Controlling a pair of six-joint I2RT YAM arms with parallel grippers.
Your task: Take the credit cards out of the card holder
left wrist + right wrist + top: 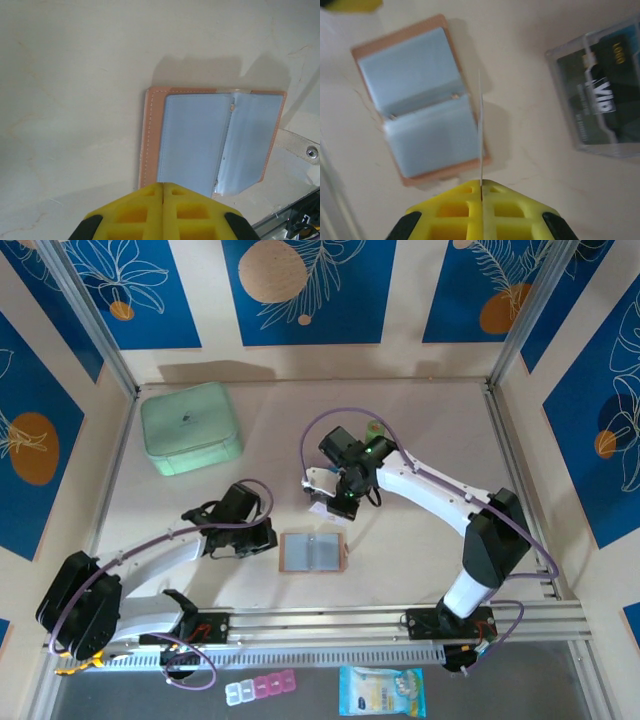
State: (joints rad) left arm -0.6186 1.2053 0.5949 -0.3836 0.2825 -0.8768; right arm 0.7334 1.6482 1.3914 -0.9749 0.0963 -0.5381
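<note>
Spanning workspace: table [420,530]; mint-green case [190,427] at far left, well apart. Card holder [313,552] open flat near front rail, all edges free. Left gripper [163,190] just beside holder, fingers together, empty. Right gripper [481,185] clamped on edge-on credit card [481,130].

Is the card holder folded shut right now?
No, the card holder lies spread open and flat, with its grey-blue pockets facing up.

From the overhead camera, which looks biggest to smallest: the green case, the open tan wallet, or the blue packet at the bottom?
1. green case
2. blue packet
3. card holder
The last two look close in size, so their order is unsure.
</note>
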